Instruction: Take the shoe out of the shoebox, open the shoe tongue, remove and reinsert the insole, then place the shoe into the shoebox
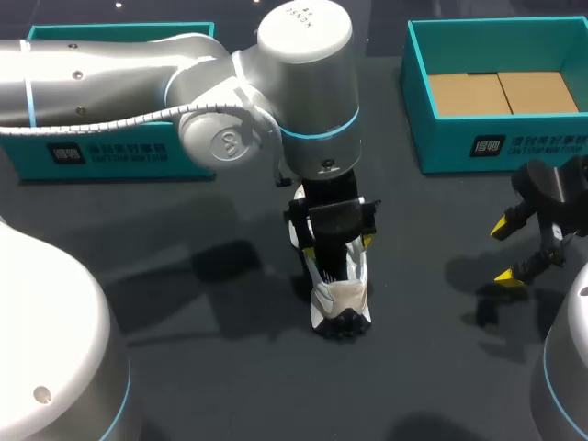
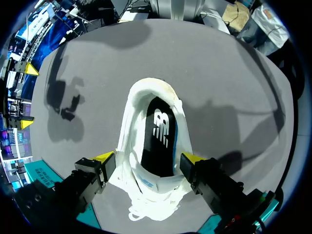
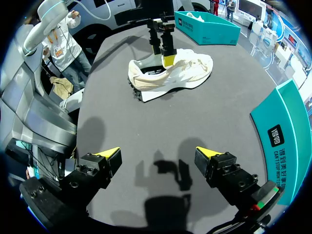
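The white cloth shoe (image 1: 342, 296) stands on its sole in the middle of the dark grey table (image 1: 184, 367). The left gripper (image 1: 338, 246) comes straight down over it. Its two yellow tips are wide apart, one on each side of the shoe, so it does not have hold of the shoe. From the left wrist, you can look down into the shoe and see the flat black insole (image 2: 158, 136) lying inside.

The right gripper (image 1: 519, 250) hangs above the table, off to the right and well away from the shoe. Its tips are spread wide with nothing between them.

The open blue-green cardboard shoebox (image 1: 459, 152) with a brown floor sits at the far right. Another blue-green box (image 1: 92, 156) sits at the far left, behind the left arm.
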`<state>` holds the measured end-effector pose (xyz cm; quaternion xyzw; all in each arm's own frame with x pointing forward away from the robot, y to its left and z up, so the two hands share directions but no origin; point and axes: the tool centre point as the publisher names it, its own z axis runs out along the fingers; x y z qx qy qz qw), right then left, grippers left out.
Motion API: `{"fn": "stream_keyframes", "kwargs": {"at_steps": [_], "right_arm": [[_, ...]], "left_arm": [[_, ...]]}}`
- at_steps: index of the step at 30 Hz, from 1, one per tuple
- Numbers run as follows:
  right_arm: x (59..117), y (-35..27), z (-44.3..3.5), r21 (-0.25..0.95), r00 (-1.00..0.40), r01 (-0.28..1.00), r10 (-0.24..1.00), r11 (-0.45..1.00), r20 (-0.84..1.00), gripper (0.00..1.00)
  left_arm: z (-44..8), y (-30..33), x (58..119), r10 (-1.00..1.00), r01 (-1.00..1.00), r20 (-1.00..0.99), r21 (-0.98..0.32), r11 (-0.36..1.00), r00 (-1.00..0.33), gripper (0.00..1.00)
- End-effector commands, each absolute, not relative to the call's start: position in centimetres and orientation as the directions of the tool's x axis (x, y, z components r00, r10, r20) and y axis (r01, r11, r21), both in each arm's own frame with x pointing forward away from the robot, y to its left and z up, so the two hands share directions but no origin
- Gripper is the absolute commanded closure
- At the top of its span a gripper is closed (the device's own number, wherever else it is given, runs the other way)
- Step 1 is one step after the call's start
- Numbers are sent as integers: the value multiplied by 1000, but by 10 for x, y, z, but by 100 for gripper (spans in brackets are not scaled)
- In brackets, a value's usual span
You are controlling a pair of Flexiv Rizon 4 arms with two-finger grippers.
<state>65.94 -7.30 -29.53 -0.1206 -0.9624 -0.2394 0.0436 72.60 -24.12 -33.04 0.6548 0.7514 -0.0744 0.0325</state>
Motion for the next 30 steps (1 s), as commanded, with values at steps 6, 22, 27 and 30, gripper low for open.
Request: {"fn": "stream_keyframes", "kwargs": {"at_steps": [6, 22, 27, 30], "right_arm": [[658, -73, -295, 448, -967, 254, 213, 857, 140, 0], [658, -73, -295, 448, -967, 254, 213, 857, 140, 0], [658, -73, -295, 448, -967, 254, 213, 857, 140, 0], [658, -73, -295, 448, -967, 254, 213, 857, 140, 0]], "left_arm": [[-313, -233, 736, 980, 991, -154, -66, 118, -127, 19], [-290, -223, 753, 982, 992, -148, -63, 106, -114, 22], [-286, -228, 771, 979, 990, -150, -67, 125, -134, 53], [-287, -230, 778, 980, 989, -144, -66, 133, -141, 61]]}}
